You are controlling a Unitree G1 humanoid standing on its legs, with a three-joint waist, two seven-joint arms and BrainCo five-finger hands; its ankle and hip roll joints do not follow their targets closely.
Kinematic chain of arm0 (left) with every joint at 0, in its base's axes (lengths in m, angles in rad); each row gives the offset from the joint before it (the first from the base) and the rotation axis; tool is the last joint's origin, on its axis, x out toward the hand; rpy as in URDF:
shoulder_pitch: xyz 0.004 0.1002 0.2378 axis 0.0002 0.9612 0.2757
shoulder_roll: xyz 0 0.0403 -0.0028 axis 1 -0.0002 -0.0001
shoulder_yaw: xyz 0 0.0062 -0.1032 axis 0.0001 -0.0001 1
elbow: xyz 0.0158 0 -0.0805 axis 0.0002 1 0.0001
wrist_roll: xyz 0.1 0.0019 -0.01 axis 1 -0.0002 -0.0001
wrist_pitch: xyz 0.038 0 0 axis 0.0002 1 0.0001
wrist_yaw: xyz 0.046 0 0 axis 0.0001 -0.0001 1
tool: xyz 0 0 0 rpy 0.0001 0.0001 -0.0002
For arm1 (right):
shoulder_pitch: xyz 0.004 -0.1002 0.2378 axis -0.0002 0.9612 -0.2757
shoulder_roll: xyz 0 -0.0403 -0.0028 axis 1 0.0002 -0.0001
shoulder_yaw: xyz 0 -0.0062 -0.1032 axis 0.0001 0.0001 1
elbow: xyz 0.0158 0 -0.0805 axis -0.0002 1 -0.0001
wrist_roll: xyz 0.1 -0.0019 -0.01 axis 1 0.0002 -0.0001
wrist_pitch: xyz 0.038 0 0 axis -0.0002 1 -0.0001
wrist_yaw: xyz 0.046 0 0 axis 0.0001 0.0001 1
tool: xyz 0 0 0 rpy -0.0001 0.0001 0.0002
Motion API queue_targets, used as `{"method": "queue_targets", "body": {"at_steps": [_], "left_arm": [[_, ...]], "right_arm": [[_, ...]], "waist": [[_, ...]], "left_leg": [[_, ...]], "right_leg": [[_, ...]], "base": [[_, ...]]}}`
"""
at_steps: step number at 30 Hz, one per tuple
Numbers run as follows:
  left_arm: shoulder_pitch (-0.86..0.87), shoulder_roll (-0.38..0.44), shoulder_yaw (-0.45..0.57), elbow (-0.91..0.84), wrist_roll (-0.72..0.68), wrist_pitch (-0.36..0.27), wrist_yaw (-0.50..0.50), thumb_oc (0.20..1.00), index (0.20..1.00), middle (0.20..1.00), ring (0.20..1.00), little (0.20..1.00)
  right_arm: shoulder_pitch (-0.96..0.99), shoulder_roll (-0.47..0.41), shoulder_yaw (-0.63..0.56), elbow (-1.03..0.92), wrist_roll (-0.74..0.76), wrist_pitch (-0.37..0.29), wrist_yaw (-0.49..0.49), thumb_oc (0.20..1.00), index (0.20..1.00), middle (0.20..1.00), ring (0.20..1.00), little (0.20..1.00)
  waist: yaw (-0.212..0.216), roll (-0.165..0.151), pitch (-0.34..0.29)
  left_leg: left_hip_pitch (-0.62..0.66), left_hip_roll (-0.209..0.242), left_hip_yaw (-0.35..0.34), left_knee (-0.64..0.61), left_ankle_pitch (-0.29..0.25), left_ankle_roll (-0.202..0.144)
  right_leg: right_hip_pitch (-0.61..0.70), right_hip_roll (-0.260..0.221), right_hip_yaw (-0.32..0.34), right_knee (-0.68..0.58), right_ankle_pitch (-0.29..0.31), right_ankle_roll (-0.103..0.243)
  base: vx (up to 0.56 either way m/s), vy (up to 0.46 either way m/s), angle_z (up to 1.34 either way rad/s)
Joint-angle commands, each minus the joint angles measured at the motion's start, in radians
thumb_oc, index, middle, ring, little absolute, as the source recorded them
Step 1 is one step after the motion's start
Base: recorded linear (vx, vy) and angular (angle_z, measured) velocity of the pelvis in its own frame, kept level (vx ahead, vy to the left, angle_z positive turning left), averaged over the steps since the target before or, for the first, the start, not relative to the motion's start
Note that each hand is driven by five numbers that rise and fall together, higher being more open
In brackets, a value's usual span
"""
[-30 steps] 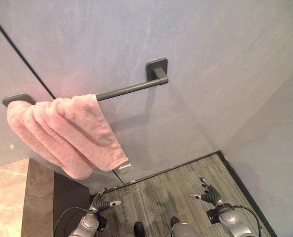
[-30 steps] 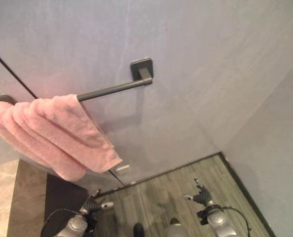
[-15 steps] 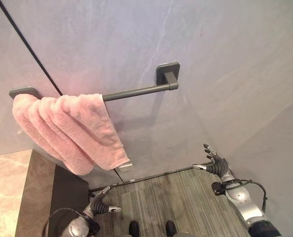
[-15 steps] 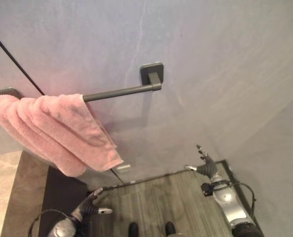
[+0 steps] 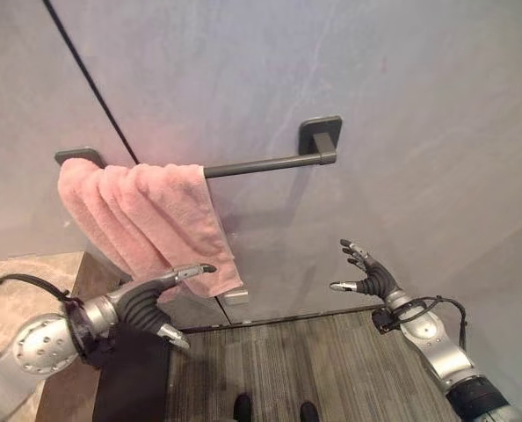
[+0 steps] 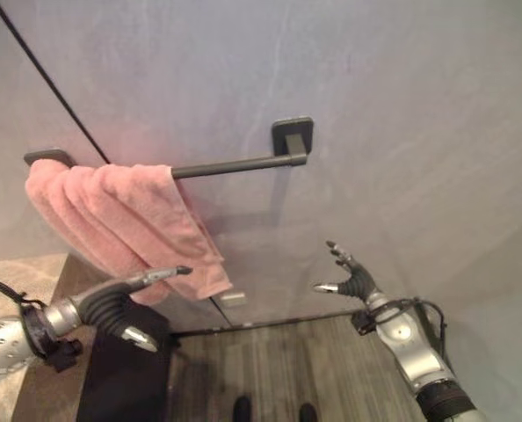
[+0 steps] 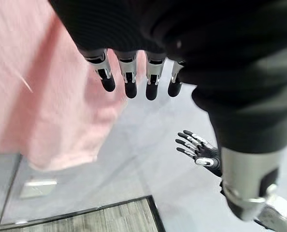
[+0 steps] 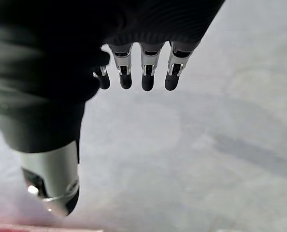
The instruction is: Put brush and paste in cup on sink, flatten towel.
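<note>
At the far left, a marble-patterned counter top (image 5: 32,272) is seen beside a dark cabinet side (image 5: 129,387). The left hand (image 5: 147,303) is raised in front of the cabinet, fingers extended and relaxed, thumb apart, nothing held; the fingertips (image 5: 204,267) are located just beside the lower edge of the towel, and contact cannot be confirmed. The pink towel (image 5: 147,215) is draped in bunched folds over the left end of the dark wall-mounted towel bar (image 5: 261,163), with the right portion of the bar left bare up to its square wall bracket (image 5: 321,136). A grey wall (image 5: 331,70) is located behind the bar, and striped grey flooring (image 5: 287,369) lies below. At the right, the right hand (image 5: 368,280) is held in free air near the wall, fingers spread, holding nothing, well apart from the towel.
</note>
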Motion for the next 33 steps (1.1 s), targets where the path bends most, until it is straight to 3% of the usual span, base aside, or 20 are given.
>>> {"method": "queue_targets", "body": {"at_steps": [1,3,8,13,21,26,33], "left_arm": [[0.067,0.04,0.101,-0.007,-0.223,-0.047,-0.02,1.0,1.0,1.0,1.0,1.0],[0.086,0.016,0.118,0.044,-0.296,-0.057,0.0,1.0,1.0,1.0,1.0,1.0],[0.192,0.053,0.216,0.18,-0.284,-0.064,0.009,1.0,1.0,1.0,1.0,1.0],[0.14,0.001,0.227,0.36,-0.235,-0.078,0.092,1.0,1.0,1.0,1.0,1.0],[0.098,-0.022,0.264,0.475,-0.163,-0.066,0.135,1.0,1.0,1.0,1.0,1.0],[0.022,-0.045,0.226,0.536,-0.157,-0.063,0.154,1.0,1.0,1.0,1.0,1.0],[-0.157,-0.04,0.089,0.609,-0.133,-0.046,0.151,1.0,1.0,1.0,1.0,1.0]], "right_arm": [[-0.098,-0.041,0.039,-0.088,-0.002,-0.03,0.019,1.0,1.0,1.0,1.0,1.0],[-0.112,-0.049,0.054,-0.108,0.001,-0.034,0.018,1.0,1.0,1.0,1.0,1.0],[-0.165,-0.063,0.089,-0.127,0.024,-0.044,0.022,1.0,1.0,1.0,1.0,1.0],[-0.2,-0.052,0.109,-0.152,0.03,-0.041,0.024,1.0,1.0,1.0,1.0,1.0],[-0.289,-0.027,0.16,-0.141,0.015,-0.02,0.039,1.0,1.0,1.0,1.0,1.0],[-0.335,0.005,0.199,-0.135,0.019,-0.005,0.051,1.0,1.0,1.0,1.0,1.0],[-0.404,0.054,0.274,-0.137,0.045,0.019,0.081,1.0,1.0,1.0,1.0,1.0]], "waist": [[0.019,-0.035,-0.057],[0.027,-0.037,-0.055],[0.062,-0.036,-0.054],[0.087,-0.047,-0.05],[0.106,-0.054,-0.04],[0.105,-0.062,-0.032],[0.075,-0.078,-0.017]], "left_leg": [[-0.03,-0.008,0.016,0.001,0.034,-0.017],[-0.03,-0.012,0.009,0.001,0.035,-0.014],[-0.031,-0.023,0.011,0.002,0.028,-0.004],[-0.038,-0.032,0.009,0.004,0.023,0.002],[-0.05,-0.038,0.04,0.011,0.009,0.013],[-0.057,-0.038,0.064,0.015,0.002,0.018],[-0.064,-0.039,0.1,0.014,-0.007,0.023]], "right_leg": [[-0.043,-0.084,0.009,0.04,0.047,0.087],[-0.039,-0.091,0.001,0.037,0.051,0.091],[-0.038,-0.109,-0.001,0.031,0.063,0.108],[-0.04,-0.12,-0.005,0.024,0.072,0.116],[-0.063,-0.127,0.023,0.009,0.092,0.123],[-0.082,-0.126,0.044,0.008,0.105,0.125],[-0.112,-0.122,0.073,0.009,0.134,0.134]], "base": [[0.0,0.053,0.09],[0.01,0.048,0.19],[0.02,0.059,0.08],[0.01,0.046,0.0],[0.01,0.046,-0.05],[0.01,0.042,-0.2],[0.01,0.049,-0.16]]}}
